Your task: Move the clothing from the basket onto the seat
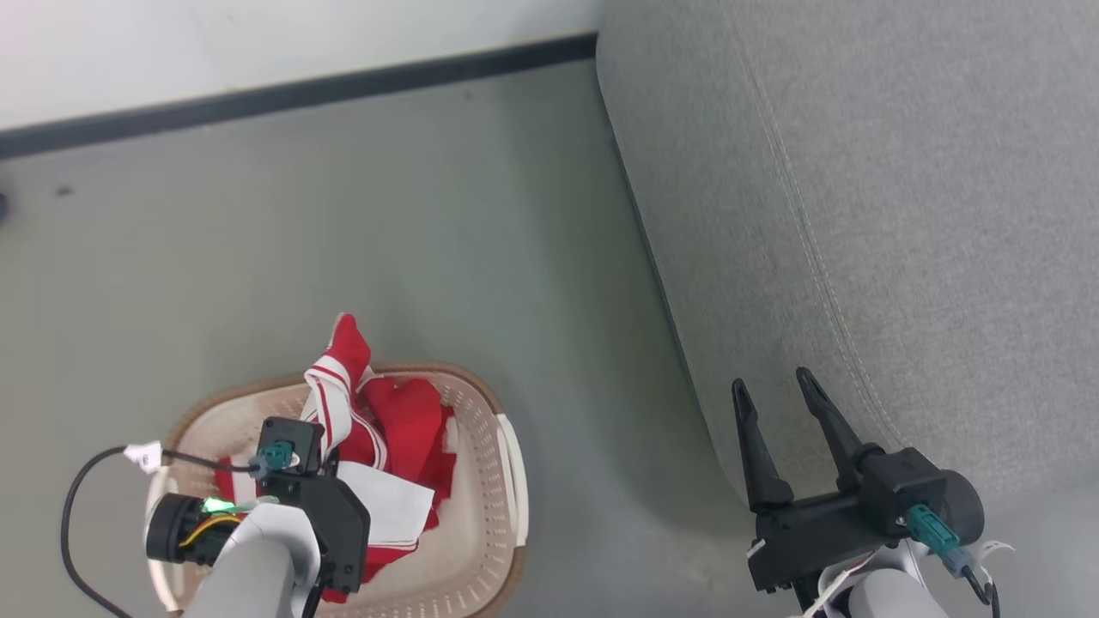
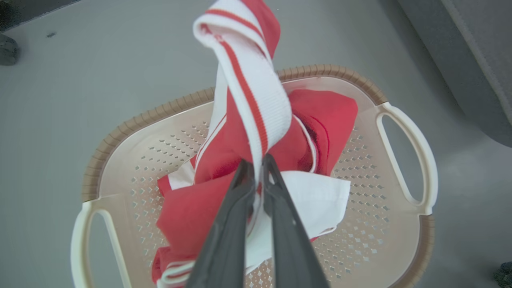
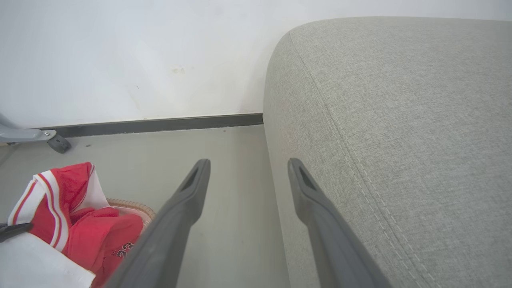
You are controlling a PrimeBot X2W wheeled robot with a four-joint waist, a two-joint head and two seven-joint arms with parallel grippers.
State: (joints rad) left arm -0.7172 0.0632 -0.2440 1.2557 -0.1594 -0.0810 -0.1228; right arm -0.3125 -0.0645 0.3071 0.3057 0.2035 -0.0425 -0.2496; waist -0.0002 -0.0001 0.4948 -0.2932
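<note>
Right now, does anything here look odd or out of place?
Just one thing: a red-and-white striped garment sticks up out of the basket because the left hand pinches it. The basket sits upright, with nothing spilled on the floor.

Clothing (image 1: 412, 421) lies in basket (image 1: 477, 489), left of seat (image 1: 859, 215).

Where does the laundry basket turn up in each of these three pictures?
Head view: basket at the lower left.
Left wrist view: basket across the middle and bottom, seen from above.
Right wrist view: a bit of the basket's brown rim at the lower left, beside the clothing.
Shared landmark: the grey seat, right of the basket in all three.
</note>
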